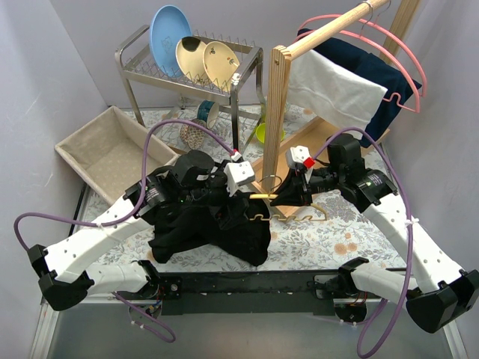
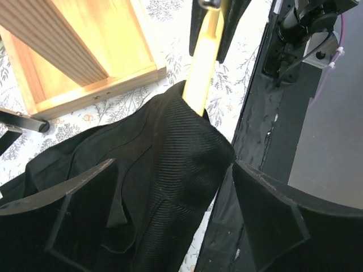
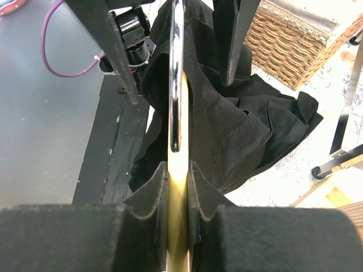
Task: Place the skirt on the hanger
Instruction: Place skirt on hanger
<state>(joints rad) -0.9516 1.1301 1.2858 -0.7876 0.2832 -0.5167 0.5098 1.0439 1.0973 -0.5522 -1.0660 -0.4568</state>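
At the near middle of the flower-patterned desk (image 1: 329, 239), the black skirt (image 1: 213, 228) lies crumpled in a heap that reaches almost to the near edge. The right end effector (image 1: 283, 196) is clamped on a pale yellow wooden hanger (image 1: 262, 196) with a chrome hook; in the right wrist view its 2 pads (image 3: 150, 192) press flat against both faces of the wood (image 3: 178, 226), with the hook standing edge-on just beyond them. The hanger reaches left from that grip, and in the left wrist view its left end (image 2: 201, 68) disappears under a raised ridge of the skirt's ribbed fabric (image 2: 170, 170). The left end effector (image 2: 174, 164) hangs over that ridge with its fingers spread wide, 1 on each side of the fabric and neither visibly pinching it. Just beyond the hanger stands a light wooden clothes stand (image 1: 281, 112) whose rail carries pink hangers, a white cloth and a navy garment. To the far left are a metal dish rack (image 1: 135, 67) holding 3 plates and a fabric-lined basket (image 1: 97, 146).
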